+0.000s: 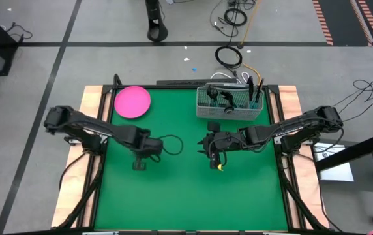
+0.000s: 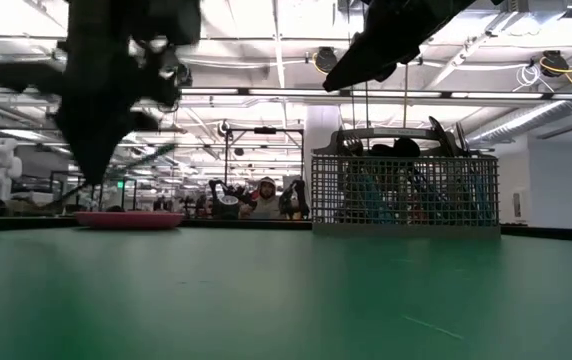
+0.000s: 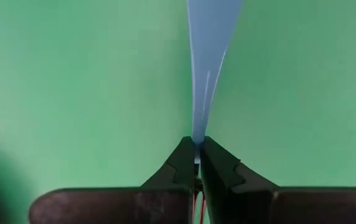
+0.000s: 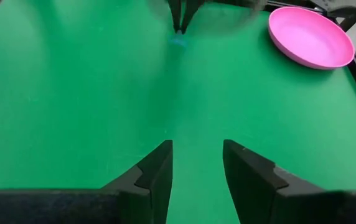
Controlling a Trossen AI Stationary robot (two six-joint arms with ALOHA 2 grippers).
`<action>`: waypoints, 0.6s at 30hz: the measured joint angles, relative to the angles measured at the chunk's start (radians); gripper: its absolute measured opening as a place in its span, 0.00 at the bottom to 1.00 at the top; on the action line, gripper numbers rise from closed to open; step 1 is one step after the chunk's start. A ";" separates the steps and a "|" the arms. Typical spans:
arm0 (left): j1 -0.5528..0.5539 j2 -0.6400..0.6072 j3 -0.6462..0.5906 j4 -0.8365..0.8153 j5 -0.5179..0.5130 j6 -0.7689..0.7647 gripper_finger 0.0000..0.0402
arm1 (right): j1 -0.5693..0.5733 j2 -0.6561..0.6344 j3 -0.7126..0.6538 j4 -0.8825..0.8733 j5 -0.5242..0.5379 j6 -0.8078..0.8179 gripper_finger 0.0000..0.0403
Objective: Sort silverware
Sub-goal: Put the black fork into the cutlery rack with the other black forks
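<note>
My left gripper [image 1: 139, 163] stands over the left middle of the green table [image 1: 173, 196], pointing down. It is shut on a piece of silverware with a light blue handle [image 3: 210, 56]. Whether that piece is a fork, knife or spoon does not show. In the right wrist view the left gripper [image 4: 181, 22] shows with a blue tip [image 4: 178, 41] below its fingers. My right gripper [image 4: 196, 163] hangs open over the table's middle [image 1: 214, 160], holding nothing. More silverware stands in the wire basket [image 1: 229, 104]. My left gripper pinches the light blue handle by one end [image 3: 198, 142] between its two fingertips. The fingers come from above and point down. The piece sticks out sideways from them, clear of the table.
The grey wire basket [image 2: 404, 190] stands at the far edge, right of the middle. The round pink plate [image 1: 132, 102] sits at the far left [image 4: 312, 37]. Bare green mat lies near and between the arms.
</note>
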 joint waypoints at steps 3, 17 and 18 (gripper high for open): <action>0.000 -0.081 -0.001 0.152 0.031 -0.002 0.03 | 0.000 0.000 0.000 0.000 -0.001 -0.021 0.32; -0.018 -0.205 -0.361 1.455 0.191 -0.054 0.03 | 0.075 0.000 0.000 0.103 -0.028 -0.288 0.32; -0.015 -0.196 -0.385 1.523 0.191 -0.097 0.03 | 0.082 0.000 0.000 0.113 -0.037 -0.350 0.32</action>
